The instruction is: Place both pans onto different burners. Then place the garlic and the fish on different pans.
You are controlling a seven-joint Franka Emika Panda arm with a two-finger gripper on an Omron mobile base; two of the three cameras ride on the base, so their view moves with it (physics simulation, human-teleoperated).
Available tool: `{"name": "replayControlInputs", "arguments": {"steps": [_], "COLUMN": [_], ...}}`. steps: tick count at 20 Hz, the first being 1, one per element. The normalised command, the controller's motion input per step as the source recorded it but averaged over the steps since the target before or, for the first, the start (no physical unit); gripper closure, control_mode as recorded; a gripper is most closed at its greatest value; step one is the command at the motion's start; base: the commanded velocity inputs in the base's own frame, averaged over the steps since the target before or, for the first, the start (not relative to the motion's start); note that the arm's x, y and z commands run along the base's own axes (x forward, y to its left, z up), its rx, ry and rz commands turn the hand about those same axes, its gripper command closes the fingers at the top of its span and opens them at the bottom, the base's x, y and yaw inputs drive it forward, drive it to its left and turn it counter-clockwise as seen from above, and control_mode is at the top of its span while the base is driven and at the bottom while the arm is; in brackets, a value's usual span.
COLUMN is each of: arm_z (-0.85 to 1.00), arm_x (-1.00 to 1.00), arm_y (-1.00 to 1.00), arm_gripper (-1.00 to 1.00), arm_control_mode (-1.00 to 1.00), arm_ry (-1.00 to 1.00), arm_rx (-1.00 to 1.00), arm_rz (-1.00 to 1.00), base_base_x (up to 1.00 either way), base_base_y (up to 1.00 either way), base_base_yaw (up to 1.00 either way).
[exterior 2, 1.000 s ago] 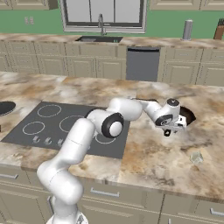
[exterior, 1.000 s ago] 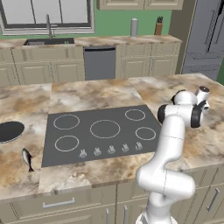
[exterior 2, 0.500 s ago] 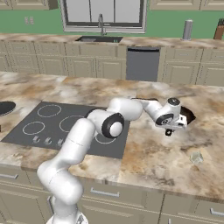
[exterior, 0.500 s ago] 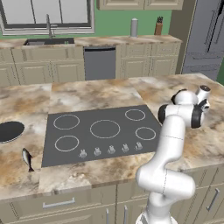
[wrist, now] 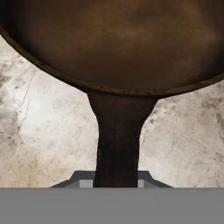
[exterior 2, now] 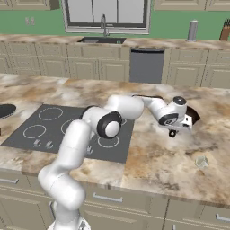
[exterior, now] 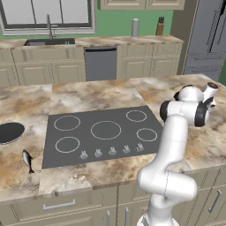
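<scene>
1. The white arm reaches to the right end of the marble island counter (exterior: 110,95), well right of the cooktop (exterior: 101,132).
2. The gripper (exterior 2: 173,133) points down over the handle of the brown pan (wrist: 118,43); its jaws are closed tight on that handle, which runs straight down between them in the hand view.
3. The brown pan is held just off the counter (mostly hidden behind the hand in the right base view).
4. The black pan (exterior: 9,132) lies left of the cooktop, off the burners (exterior: 106,129).
5. The fish (exterior: 28,160) lies just in front of it.
6. A small pale object (exterior 2: 201,161), too small to identify, sits near the counter's front right.
</scene>
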Motion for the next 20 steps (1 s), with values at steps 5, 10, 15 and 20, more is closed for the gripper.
{"name": "replayControlInputs", "arguments": {"steps": [5,10,15,20], "arm_z": [0.34,0.16,0.03,0.15], "arm_x": [-0.41,-0.71,-0.88,-0.55], "arm_y": [0.40,0.53,0.52,0.53], "arm_gripper": [1.00,1.00,1.00,1.00], "arm_control_mode": [-1.00,-1.00,-1.00,-1.00], "arm_ry": [-0.01,-0.06,-0.05,0.00], "arm_rx": [-0.04,-0.09,-0.08,-0.04], "arm_rz": [0.01,0.07,0.23,0.29], "base_base_x": [0.00,0.00,0.00,0.00], "base_base_y": [0.00,0.00,0.00,0.00], "base_base_yaw": [0.00,0.00,0.00,0.00]}}
